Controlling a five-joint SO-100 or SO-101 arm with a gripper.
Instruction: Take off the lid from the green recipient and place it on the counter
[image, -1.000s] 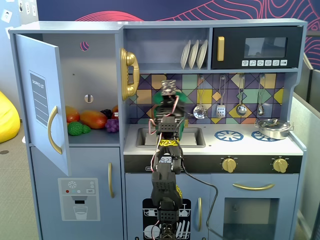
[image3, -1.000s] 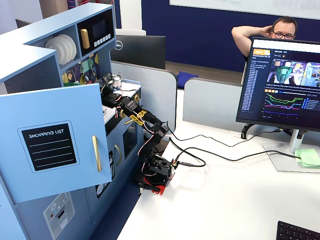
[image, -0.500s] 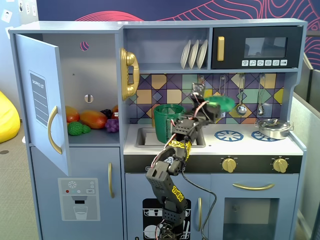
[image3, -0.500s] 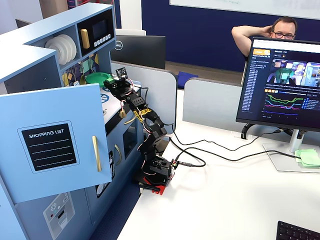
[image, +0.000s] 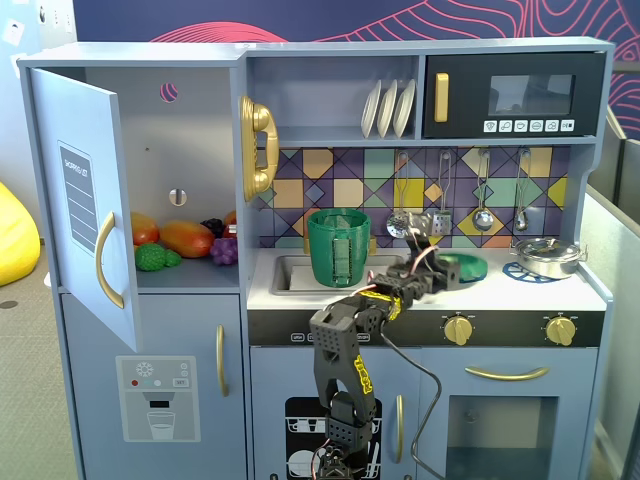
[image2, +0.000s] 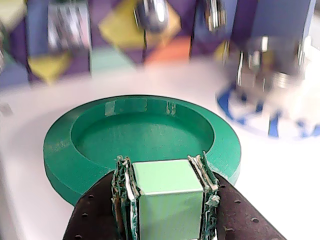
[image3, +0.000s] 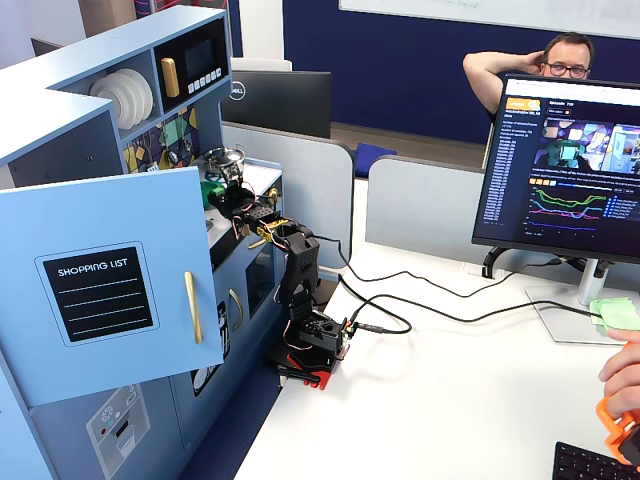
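Gripper: in the wrist view the gripper (image2: 169, 197) enters from six o'clock, its two fingers (image2: 123, 192) pressed against opposite sides of the small square knob (image2: 167, 190), pinching it.
Lid: the lid (image2: 142, 137) lies upside-down, its recessed underside facing the wrist camera, at twelve o'clock from the knob.
Lid place: in a fixed view the lid (image: 462, 266) sits low over the counter (image: 500, 293), at three o'clock from the green recipient (image: 338, 246); whether it touches the surface cannot be told.
Green recipient: upright and uncovered in the sink (image: 290, 272).
Metal pan: the metal pan (image: 546, 256) stands at three o'clock from the lid, apart from it.
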